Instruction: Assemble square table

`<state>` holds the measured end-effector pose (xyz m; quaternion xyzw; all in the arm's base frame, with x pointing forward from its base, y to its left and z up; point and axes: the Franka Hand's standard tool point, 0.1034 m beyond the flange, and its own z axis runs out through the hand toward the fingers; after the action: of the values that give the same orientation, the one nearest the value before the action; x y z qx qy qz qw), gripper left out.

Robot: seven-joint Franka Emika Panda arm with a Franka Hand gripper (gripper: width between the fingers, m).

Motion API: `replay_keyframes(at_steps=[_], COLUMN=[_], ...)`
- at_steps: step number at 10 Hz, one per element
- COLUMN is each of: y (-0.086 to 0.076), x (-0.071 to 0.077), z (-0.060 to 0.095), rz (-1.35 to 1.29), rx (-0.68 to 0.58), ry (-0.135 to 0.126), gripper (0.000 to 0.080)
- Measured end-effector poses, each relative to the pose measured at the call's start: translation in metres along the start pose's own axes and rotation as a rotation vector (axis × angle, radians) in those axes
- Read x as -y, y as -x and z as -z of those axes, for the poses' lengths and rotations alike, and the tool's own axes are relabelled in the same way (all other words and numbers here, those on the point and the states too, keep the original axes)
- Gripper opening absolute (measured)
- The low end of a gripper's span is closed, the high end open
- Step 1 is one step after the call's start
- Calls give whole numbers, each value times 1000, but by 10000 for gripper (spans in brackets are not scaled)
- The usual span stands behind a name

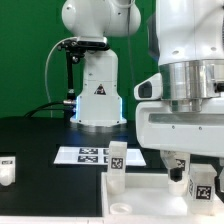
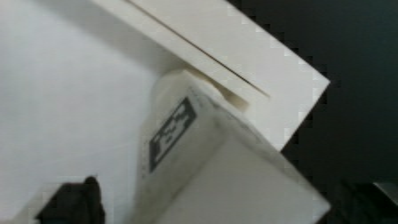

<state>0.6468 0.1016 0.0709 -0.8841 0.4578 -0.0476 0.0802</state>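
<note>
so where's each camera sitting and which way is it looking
exterior view: off the arm, low near the table, facing the robot base across the tabletop; the arm's wrist looms on the exterior view's right.
wrist view: on the wrist, close on a tagged leg at the tabletop's rim; a dark bit of the fingers shows.
shared: the tabletop, probably that leg.

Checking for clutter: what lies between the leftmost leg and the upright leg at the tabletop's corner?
Only the marker board, flat on the black table; the exterior view shows it.
</note>
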Motion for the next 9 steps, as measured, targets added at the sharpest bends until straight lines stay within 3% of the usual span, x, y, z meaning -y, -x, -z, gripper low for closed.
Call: replay_keyframes(at_steps=[3,5,6,9], y=[-1,8,14,11], x=[0,9,9,8], z=[1,2,0,1], rz=[251,666,741,664], rx=[-6,-9,1,-3], ry=[9,36,45,45], gripper=[648,648,648,648])
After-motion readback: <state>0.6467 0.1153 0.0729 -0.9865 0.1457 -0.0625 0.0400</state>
